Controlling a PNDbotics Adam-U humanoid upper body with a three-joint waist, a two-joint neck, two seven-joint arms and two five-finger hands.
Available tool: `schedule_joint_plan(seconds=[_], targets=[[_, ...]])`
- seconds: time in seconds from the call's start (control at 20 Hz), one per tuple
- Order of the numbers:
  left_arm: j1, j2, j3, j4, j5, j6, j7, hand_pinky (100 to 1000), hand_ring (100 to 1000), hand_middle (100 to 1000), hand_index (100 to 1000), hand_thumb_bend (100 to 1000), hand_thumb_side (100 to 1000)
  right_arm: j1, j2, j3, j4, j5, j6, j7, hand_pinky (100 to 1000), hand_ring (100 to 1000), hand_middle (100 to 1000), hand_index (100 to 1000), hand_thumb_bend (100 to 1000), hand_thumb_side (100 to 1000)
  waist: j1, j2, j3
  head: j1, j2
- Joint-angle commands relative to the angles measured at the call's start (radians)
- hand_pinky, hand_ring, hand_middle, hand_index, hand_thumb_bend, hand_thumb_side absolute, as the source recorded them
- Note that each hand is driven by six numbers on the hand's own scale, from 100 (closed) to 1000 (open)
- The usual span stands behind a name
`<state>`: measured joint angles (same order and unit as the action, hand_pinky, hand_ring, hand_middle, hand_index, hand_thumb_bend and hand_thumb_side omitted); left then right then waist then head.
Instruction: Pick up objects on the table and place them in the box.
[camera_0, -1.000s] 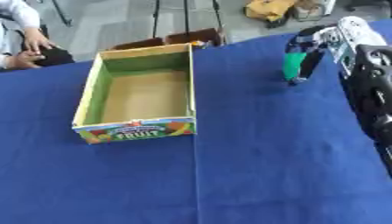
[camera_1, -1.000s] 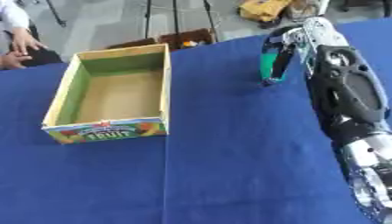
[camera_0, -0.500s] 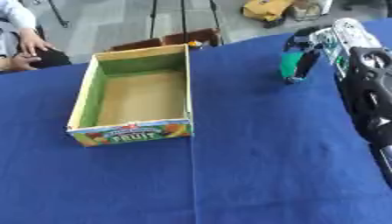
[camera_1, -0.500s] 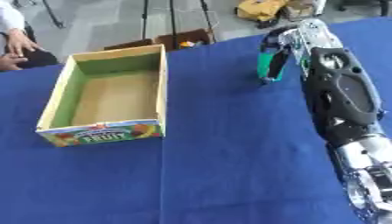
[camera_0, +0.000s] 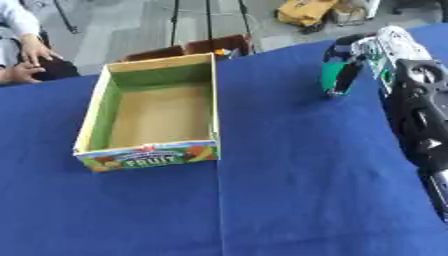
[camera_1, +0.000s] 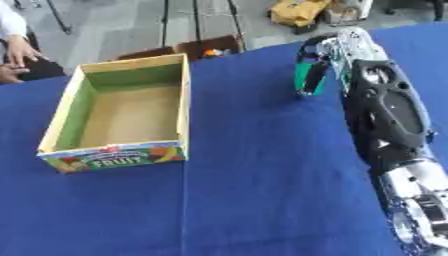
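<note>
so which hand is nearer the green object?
Right. The right hand is curled round the green object on the blue table. The left hand shows in neither view.

right arm: stretched forward | right hand (camera_1: 325, 59): fingers curled downward

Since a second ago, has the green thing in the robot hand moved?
No. The green object, held by the right robot hand, sits as far right of the box as before; only the camera shifted.

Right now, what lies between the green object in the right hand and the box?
Only bare blue tablecloth, clearest in the right eye view, between green object, right hand and box.
</note>
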<state>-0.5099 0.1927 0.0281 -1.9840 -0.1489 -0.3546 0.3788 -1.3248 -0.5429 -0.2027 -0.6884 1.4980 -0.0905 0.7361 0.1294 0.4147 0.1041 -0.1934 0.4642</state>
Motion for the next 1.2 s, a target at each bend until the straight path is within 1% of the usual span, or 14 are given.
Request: schedule_joint_plan(seconds=[0.05,0.2,0.3,0.4,0.5,0.6,0.7,0.95,1.05,1.2], targets=[[-0.009,0.027,-0.002,-0.016,0.004,0.002,-0.004,752,906,914,990,100,1000,-0.020,-0.027,-0.012,-0.022,-0.022,0.004,0.015,806,908,956,1000,428,197,-0.002,-0.016,0.003,-0.002,-0.014],[-0.007,0.031,-0.002,-0.016,0.003,0.005,-0.006,751,906,914,990,100,1000,-0.027,-0.028,-0.022,-0.043,-0.057,0.005,0.041,812,902,952,1000,366,179,0.000,-0.015,0.001,-0.001,-0.009],[-0.007,0.032,-0.002,-0.016,0.003,0.006,-0.007,751,906,914,990,100,1000,-0.032,-0.027,-0.026,-0.054,-0.082,0.005,0.063,813,897,946,1000,362,180,0.001,-0.016,-0.001,-0.001,-0.007],[-0.006,0.034,-0.002,-0.016,0.003,0.006,-0.007,751,906,913,990,100,1000,-0.035,-0.027,-0.027,-0.060,-0.102,0.006,0.089,813,897,946,1000,335,176,0.000,-0.017,-0.002,-0.002,-0.007],[-0.006,0.036,-0.002,-0.016,0.003,0.007,-0.008,751,906,912,989,100,1000,-0.038,-0.027,-0.029,-0.063,-0.119,0.011,0.114,813,895,944,1000,347,193,-0.001,-0.019,-0.003,-0.003,-0.007],[-0.006,0.039,-0.002,-0.016,0.002,0.007,-0.009,751,906,912,989,100,1000,-0.040,-0.026,-0.033,-0.067,-0.132,0.021,0.138,813,892,948,1000,393,238,-0.003,-0.021,-0.002,-0.004,-0.008],[-0.006,0.040,-0.003,-0.016,0.001,0.007,-0.009,750,906,912,989,100,1000,-0.043,-0.024,-0.040,-0.080,-0.140,0.033,0.147,813,890,956,1000,410,253,-0.004,-0.023,-0.002,-0.004,-0.012],[-0.006,0.044,-0.004,-0.016,0.001,0.008,-0.011,750,906,912,989,100,1000,-0.044,-0.021,-0.046,-0.093,-0.116,0.051,0.152,821,913,1000,1000,430,220,-0.005,-0.025,-0.001,-0.006,-0.018],[-0.007,0.045,-0.004,-0.016,0.001,0.008,-0.012,750,907,912,990,100,1000,-0.044,-0.023,-0.045,-0.090,-0.099,0.050,0.160,830,931,1000,1000,424,195,-0.005,-0.024,-0.001,-0.006,-0.022],[-0.008,0.046,-0.005,-0.016,0.002,0.007,-0.013,749,906,912,990,100,1000,-0.043,-0.027,-0.048,-0.087,-0.072,0.052,0.163,838,944,1000,1000,418,184,-0.005,-0.020,-0.001,-0.007,-0.028]])
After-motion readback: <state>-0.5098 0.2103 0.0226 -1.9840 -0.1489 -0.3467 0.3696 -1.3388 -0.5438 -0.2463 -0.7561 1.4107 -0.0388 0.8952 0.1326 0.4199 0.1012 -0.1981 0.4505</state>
